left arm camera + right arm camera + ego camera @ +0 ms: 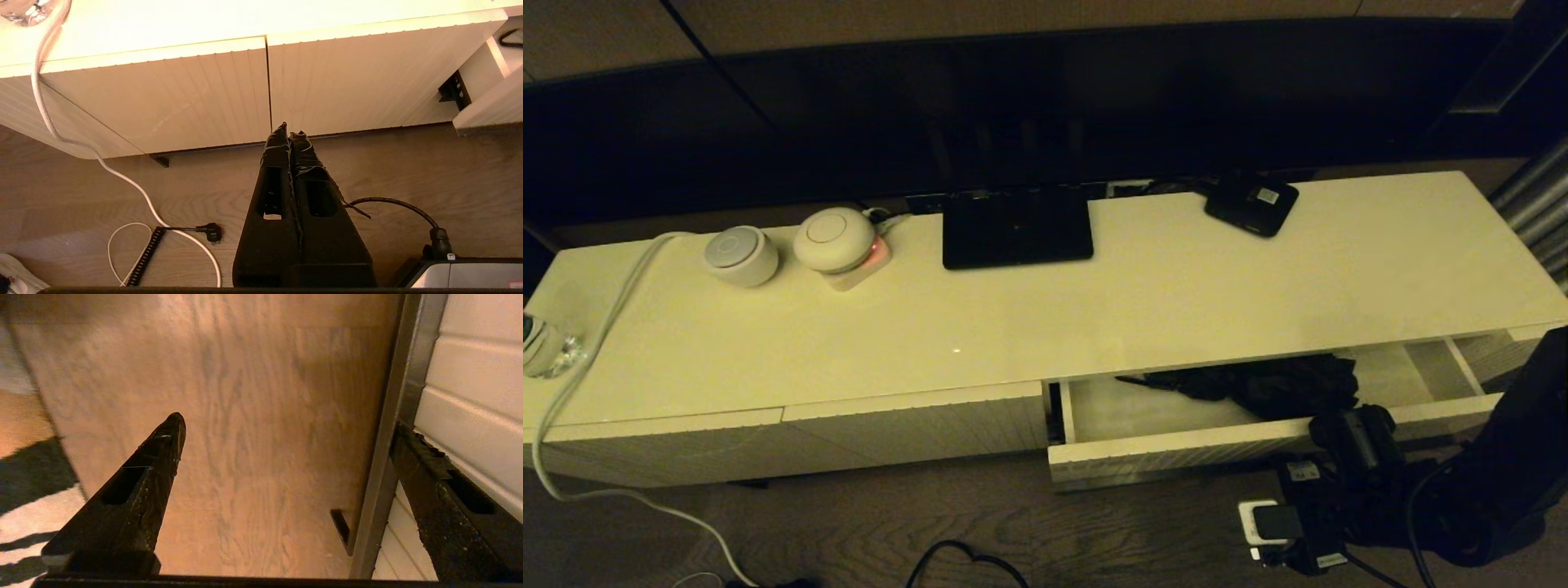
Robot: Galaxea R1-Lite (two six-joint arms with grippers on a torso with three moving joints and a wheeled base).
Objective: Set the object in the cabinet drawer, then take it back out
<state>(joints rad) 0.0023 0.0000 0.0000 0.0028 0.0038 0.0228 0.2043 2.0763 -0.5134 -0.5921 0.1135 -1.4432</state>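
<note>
Low down by the wooden floor (253, 416), the cabinet drawer (1176, 457) hangs open with the umbrella (1274, 384) inside, my right tool (286, 428) spread wide by its front, my left tool (289, 132) pressed together.

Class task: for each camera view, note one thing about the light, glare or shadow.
Head view: dim, the black umbrella merges into shadow inside the open drawer. Left wrist view: warm glare bleaches the cabinet top. Right wrist view: dark shadows fall on the floor.
</note>
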